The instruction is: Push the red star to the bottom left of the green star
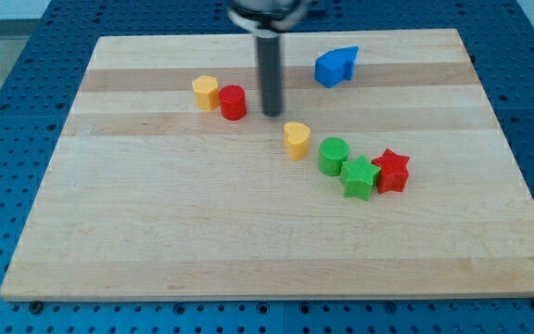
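Note:
The red star (392,171) lies at the view's right of the wooden board (156,241), touching the right side of the green star (360,178). The green star touches a green cylinder (333,155) on its upper left. My tip (273,113) stands on the board well to the upper left of both stars, just right of a red cylinder (233,102) and above a yellow heart-shaped block (295,140). It touches no block.
A yellow block (206,92) sits against the red cylinder's left side. A blue block (336,66) lies near the view's top, right of the rod. The board's edges drop to a blue perforated table (7,139).

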`<act>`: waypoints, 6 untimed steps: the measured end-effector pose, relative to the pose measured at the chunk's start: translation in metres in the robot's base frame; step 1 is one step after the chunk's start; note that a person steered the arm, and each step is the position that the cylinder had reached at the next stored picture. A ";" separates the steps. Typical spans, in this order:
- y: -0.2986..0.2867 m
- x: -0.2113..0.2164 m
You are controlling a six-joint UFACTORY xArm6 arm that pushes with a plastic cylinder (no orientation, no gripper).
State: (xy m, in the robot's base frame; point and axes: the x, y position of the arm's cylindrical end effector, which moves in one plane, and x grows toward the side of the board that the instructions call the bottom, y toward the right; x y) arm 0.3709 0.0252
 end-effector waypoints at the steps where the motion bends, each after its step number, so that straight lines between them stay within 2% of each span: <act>1: 0.053 0.004; 2: 0.070 0.016; 3: 0.112 0.050; 4: 0.118 0.074; 6: 0.117 0.077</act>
State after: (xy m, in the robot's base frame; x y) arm 0.4478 0.1418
